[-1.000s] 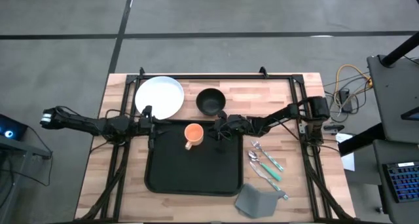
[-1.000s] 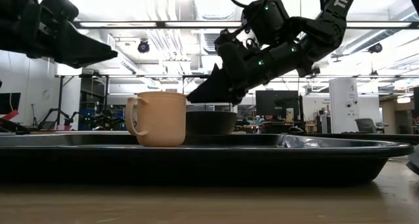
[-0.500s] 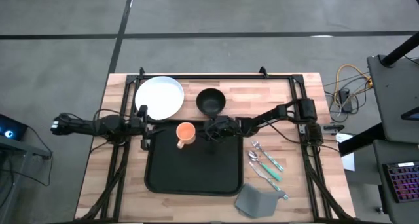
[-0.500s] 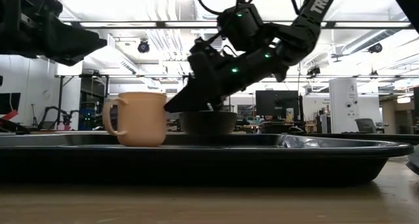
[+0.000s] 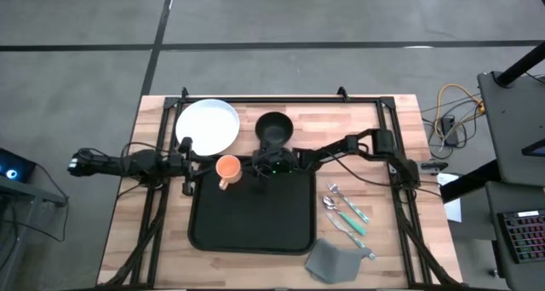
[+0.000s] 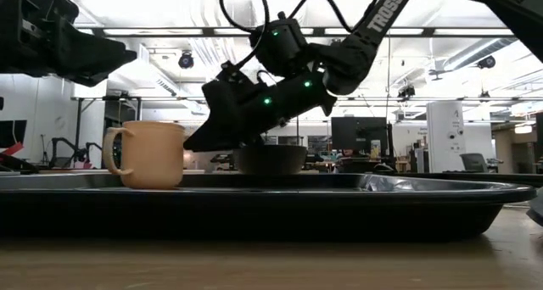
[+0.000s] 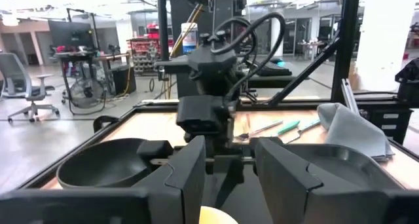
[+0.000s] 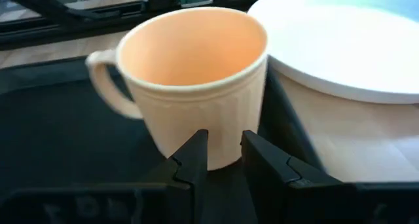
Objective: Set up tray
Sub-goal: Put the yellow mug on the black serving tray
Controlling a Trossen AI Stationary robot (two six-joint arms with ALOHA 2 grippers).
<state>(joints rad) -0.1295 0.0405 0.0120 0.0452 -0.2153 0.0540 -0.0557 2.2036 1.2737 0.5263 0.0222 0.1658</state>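
1. The large flat black rectangular tray (image 5: 251, 214) with a low raised rim lies on the wooden-slat tabletop (image 5: 387, 240), directly beneath both end effectors at its far edge.
2. The right end effector (image 5: 253, 166) sits low over the tray's far edge, its tips right against the side of the peach ceramic mug (image 5: 226, 169). In the right wrist view its fingers (image 8: 190, 160) stand only narrowly apart and grasp nothing; they seem to be nudging the mug's wall, not clamping it.
3. The mug stands upright on the tray, between the two end effectors, its handle turned away from the round white plate (image 5: 207, 126).
4. The left end effector (image 5: 189, 163) waits on the mug's other side, near the tray's corner; its fingers (image 7: 185, 175) are partly open and empty.
5. Just behind the right end effector rests a round black bowl (image 5: 273, 129); the plate lies beyond the mug on bare wood. Metal cutlery with teal handles (image 5: 345, 213) and a folded grey cloth (image 5: 330, 260) lie well off to the side, in front of the right end effector's arm.
6. Risks, as I judge them:
   - A push applied high on the mug could tip it.
   - Pushing further could carry it against or over the low rim, towards the plate.
   - The two end effectors are close enough that a further advance could bring them together.
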